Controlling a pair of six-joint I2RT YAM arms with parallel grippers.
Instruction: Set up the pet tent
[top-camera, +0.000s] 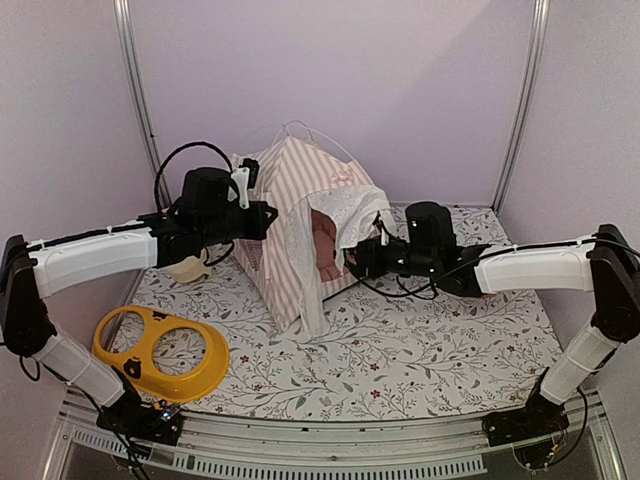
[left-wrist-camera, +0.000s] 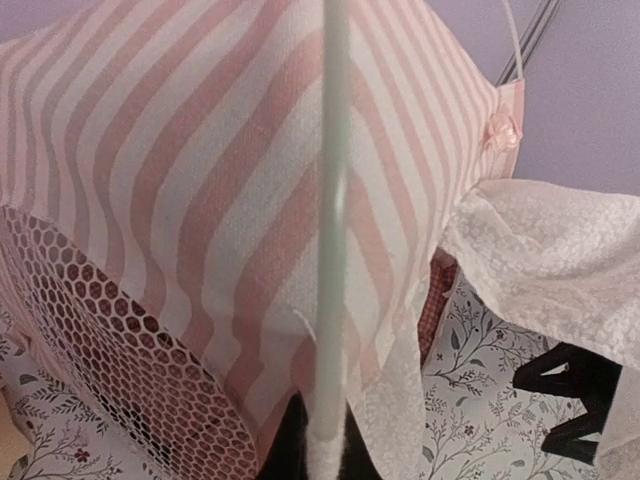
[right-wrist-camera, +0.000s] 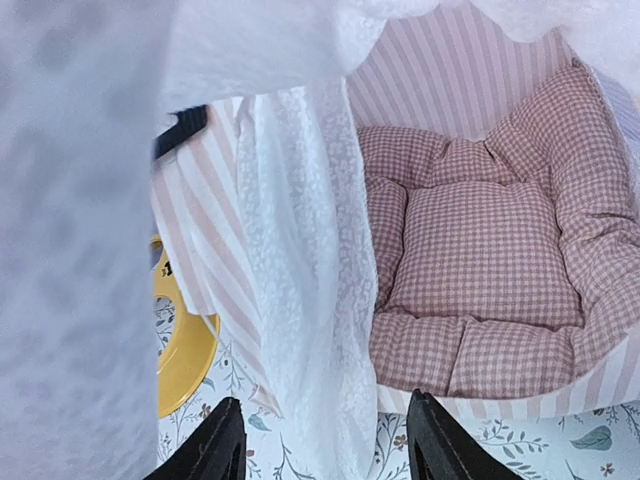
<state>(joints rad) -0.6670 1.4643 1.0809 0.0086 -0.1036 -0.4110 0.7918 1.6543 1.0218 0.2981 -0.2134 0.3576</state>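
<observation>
The pet tent (top-camera: 300, 200) stands upright near the back edge of the worktop (top-camera: 420, 340), about midway along it, with its doorway turned to the right. We see the left fingers (top-camera: 245, 182) high against the tent's left side. They are pressed together and pinch a thin wire pole (left-wrist-camera: 332, 200), which runs straight up the striped fabric in the left wrist view. Low on that side is the round mesh window (left-wrist-camera: 120, 370).

The right fingers (top-camera: 352, 262) are at the doorway and stand spread. The sheer white curtain (right-wrist-camera: 300, 250) hangs down between them, and part of it lies over the right wrist camera. We cannot tell whether either finger touches the curtain.

Inside the tent a pink checked cushion (right-wrist-camera: 480, 250) lies on the floor, with its rim turned up against the walls. A yellow two-holed holder (top-camera: 160, 352) lies near the front left corner of the worktop, well apart from the tent.
</observation>
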